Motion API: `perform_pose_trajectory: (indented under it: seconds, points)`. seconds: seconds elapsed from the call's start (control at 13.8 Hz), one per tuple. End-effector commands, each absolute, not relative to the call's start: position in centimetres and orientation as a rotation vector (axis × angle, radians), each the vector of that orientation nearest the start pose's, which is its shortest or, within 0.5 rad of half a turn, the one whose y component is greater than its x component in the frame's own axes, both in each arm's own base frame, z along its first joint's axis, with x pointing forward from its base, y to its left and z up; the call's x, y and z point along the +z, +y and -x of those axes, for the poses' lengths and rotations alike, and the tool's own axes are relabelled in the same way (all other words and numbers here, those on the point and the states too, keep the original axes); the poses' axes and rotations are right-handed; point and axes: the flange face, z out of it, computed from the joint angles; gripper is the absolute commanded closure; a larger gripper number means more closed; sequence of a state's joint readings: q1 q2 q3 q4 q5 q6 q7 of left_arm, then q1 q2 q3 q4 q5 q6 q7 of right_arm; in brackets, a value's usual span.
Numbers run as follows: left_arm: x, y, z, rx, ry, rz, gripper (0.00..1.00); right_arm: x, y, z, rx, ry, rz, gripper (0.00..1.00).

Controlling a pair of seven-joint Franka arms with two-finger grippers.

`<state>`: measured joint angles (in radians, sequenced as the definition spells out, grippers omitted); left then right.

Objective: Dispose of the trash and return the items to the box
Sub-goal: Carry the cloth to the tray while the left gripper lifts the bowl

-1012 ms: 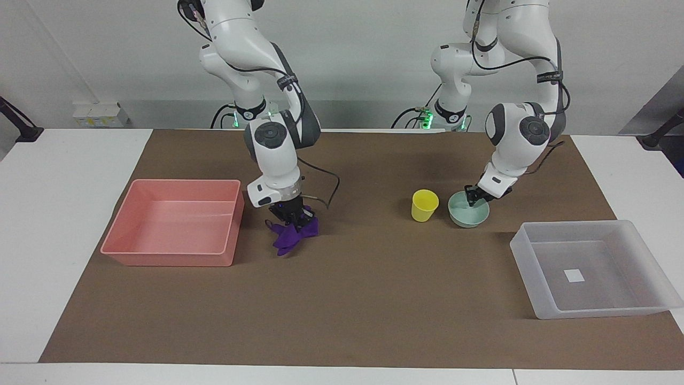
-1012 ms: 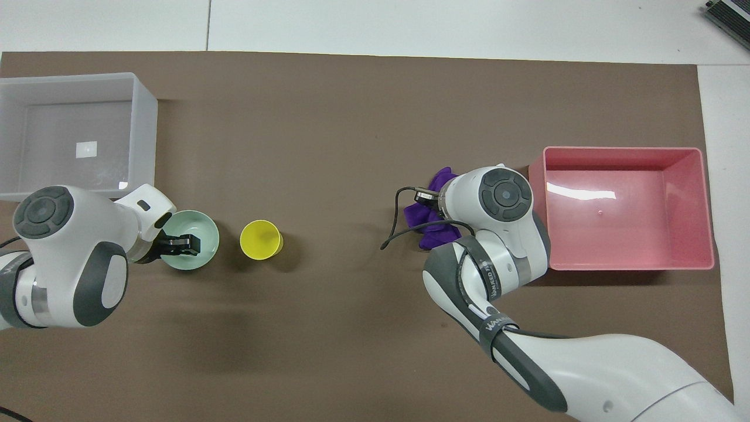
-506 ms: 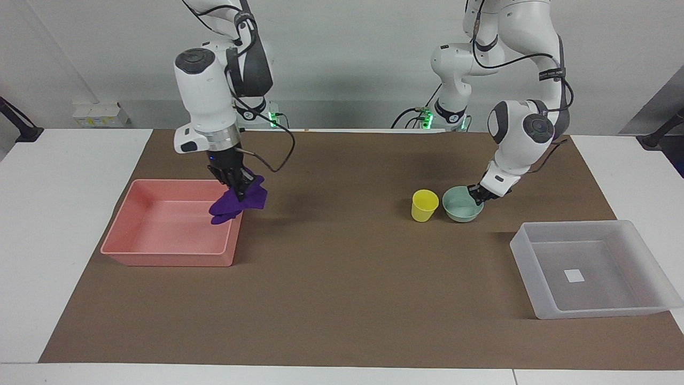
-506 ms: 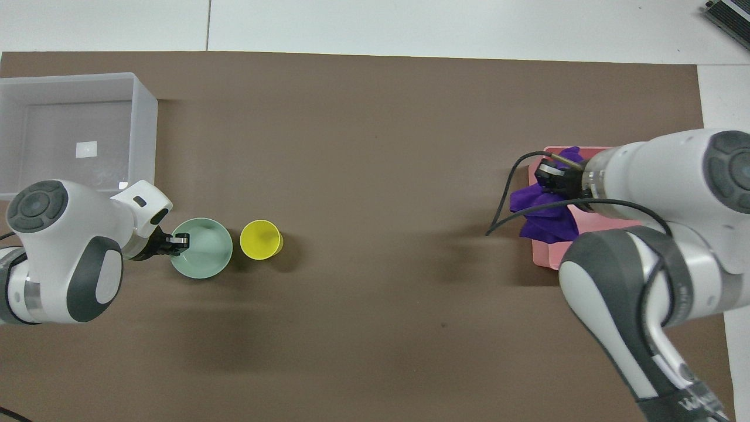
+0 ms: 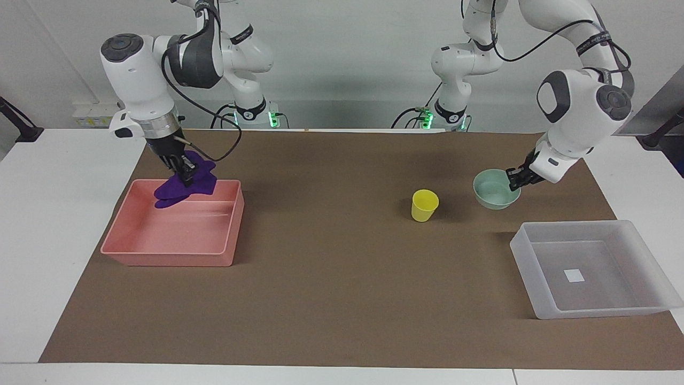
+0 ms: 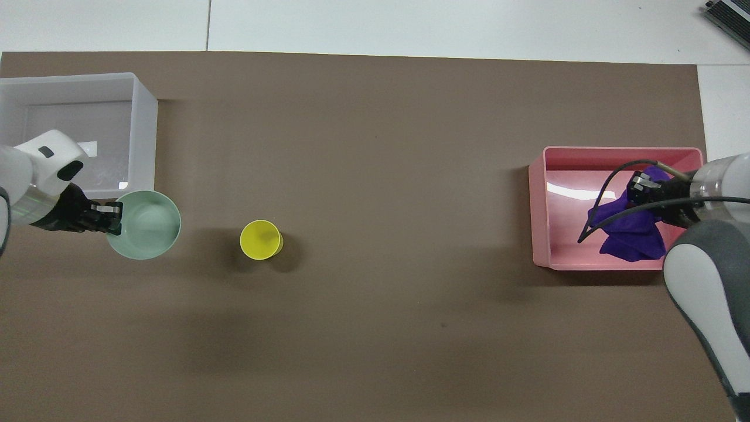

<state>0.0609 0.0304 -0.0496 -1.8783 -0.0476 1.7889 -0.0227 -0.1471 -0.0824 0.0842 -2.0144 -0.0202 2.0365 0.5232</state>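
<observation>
Left gripper (image 5: 514, 179) has its jaws pinched on the bowl (image 5: 494, 190) rim, raised above the desk. Right gripper (image 5: 184, 175), jaws clamped, dangles the rag (image 5: 184, 186) over the pink tray (image 5: 171, 251).

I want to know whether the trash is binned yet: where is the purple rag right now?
The purple rag hangs from the right hand, shut on it, over the pink tray at the right arm's end of the table; it is not released.

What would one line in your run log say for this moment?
left gripper: shut on mint bowl, lifted | right gripper: shut on purple rag over pink tray | yellow cup: on table
</observation>
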Motion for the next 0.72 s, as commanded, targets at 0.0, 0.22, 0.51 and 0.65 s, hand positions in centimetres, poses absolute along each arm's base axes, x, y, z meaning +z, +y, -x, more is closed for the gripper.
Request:
perform_pose_trajectory:
  seconds: [0.0, 0.22, 0.51, 0.65]
  points:
    - [49.7, 2.5, -60.2, 0.138, -0.097, 3.198, 1.00, 46.8, -3.2, -54.5, -0.174, 0.870, 2.999, 1.00]
    - [48.4, 8.7, -64.3, 0.066, -0.123, 3.202, 1.00, 42.6, -3.8, -54.5, -0.147, 0.881, 2.998, 1.00]
    - [44.3, 15.7, -67.6, -0.184, -0.095, 3.173, 1.00, 39.5, -7.1, -54.3, -0.184, 0.823, 3.013, 0.87]
    - [42.0, 18.0, -68.3, -0.251, -0.096, 3.157, 1.00, 39.6, -7.3, -54.3, -0.174, 0.807, 3.020, 0.01]
